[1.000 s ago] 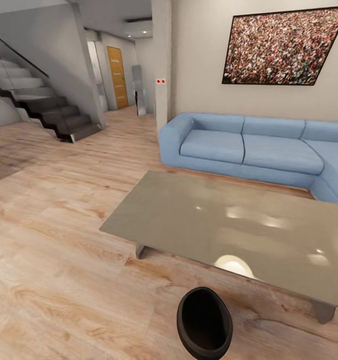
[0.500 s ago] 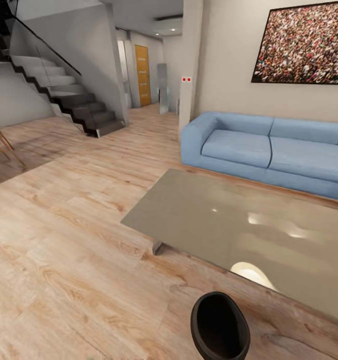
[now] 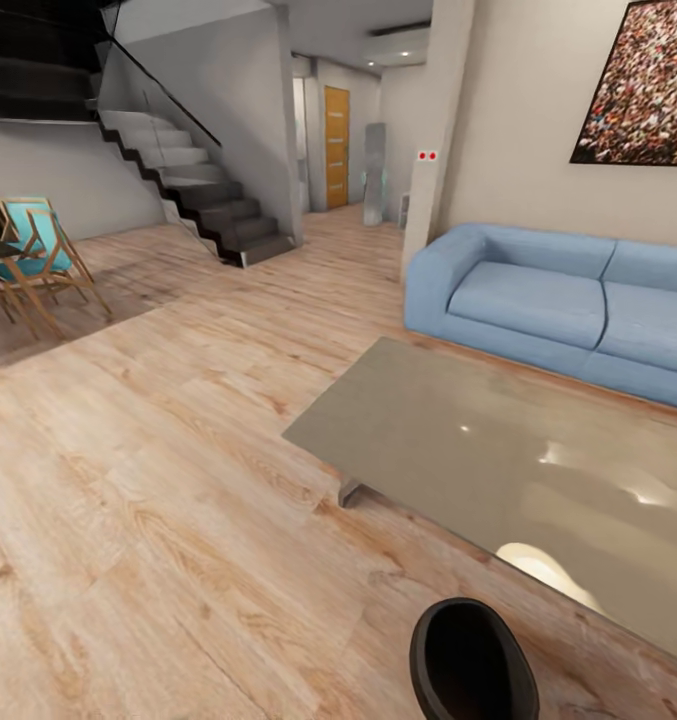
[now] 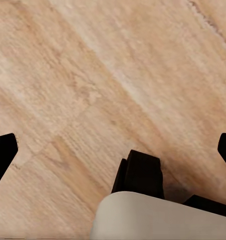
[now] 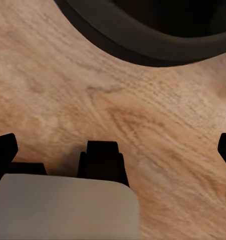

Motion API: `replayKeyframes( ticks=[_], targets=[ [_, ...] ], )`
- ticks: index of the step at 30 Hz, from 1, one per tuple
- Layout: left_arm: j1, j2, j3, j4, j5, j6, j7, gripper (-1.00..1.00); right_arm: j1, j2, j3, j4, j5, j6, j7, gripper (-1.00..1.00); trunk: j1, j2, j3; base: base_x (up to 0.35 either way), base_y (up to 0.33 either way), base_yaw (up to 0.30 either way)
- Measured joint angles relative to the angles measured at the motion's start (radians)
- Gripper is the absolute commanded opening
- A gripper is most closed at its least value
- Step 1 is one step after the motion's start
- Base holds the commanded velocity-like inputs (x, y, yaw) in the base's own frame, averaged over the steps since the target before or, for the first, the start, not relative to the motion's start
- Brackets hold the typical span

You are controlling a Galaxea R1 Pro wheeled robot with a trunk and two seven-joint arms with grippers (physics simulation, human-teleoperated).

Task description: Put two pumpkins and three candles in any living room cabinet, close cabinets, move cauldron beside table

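Table first: the large low rectangular table with the glossy grey reflective top [image 3: 498, 470] fills the right of our head view, its long axis running from the near corner by the short grey leg away to the right, roughly parallel to the long blue fabric sofa [image 3: 548, 305] behind it. Next down in size, the matte black rounded cauldron [image 3: 470, 665] sits on the pale wood plank floor [image 3: 158, 480] just off the table's near long edge, upright, wide mouth facing up. We'd call that "next to the table" already, so the cauldron part looks done. No pumpkins, candles or dark-brown cabinet are before us, so we can't judge those steps; we're looking toward the black staircase [image 3: 213, 205] and the turquoise folding chair [image 3: 33, 255].

Smallest now: our left gripper [image 4: 115, 150] hangs over bare floor, jaws spread wide, holding nothing. Our right gripper [image 5: 115, 150] is likewise spread and empty, with the cauldron's black rim [image 5: 158, 30] near ahead of it.
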Motion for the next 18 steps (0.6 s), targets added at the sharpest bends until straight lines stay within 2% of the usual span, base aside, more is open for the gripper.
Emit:
replayKeyframes(
  ticks=[18],
  targets=[
    [0.0, 0.0, 0.0, 0.0, 0.0, 0.0, 0.0, 1.0, 0.0, 0.0, 0.0, 0.002, -0.007, 0.002, -0.003, 1.0, 0.0, 0.0, -0.009, 0.0, 0.0, 0.281]
  ],
)
